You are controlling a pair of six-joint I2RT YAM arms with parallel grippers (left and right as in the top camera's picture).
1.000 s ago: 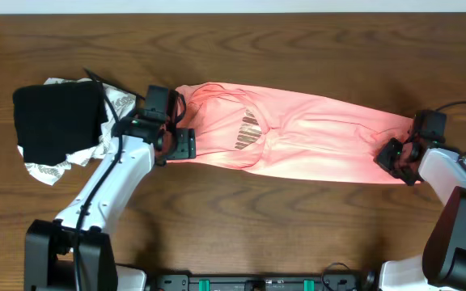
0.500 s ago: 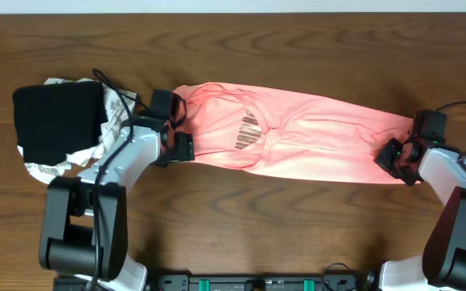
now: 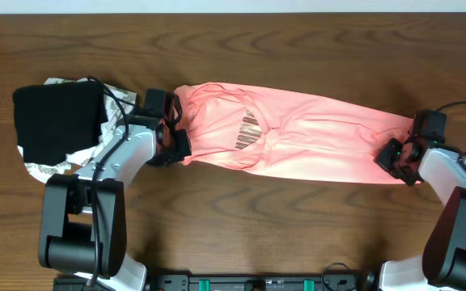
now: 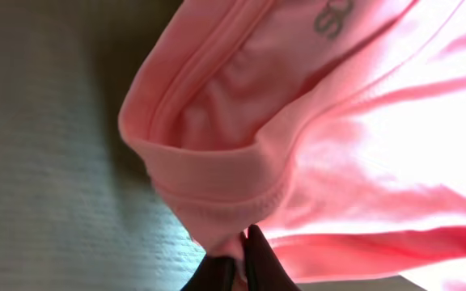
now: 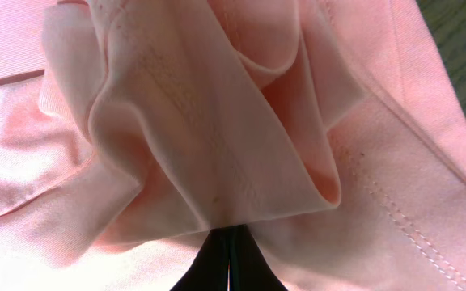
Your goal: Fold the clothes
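Observation:
The clothes, a salmon-pink T-shirt with brownish-gold lettering, lie stretched out in a long band across the middle of the table. My left gripper is at the band's left end, shut on the pink fabric; in the left wrist view the hemmed edge of the T-shirt bunches into my gripper. At the right end my right gripper is shut on the T-shirt; in the right wrist view folds of the T-shirt gather at my gripper.
A black folded garment lies on a white patterned cloth at the left, just behind my left arm. Bare wooden table stretches in front of the shirt. A cable loops at the right edge.
My left gripper moved slightly right onto the shirt's left end and shut on the fabric. The right gripper and the shirt's right end have not moved.

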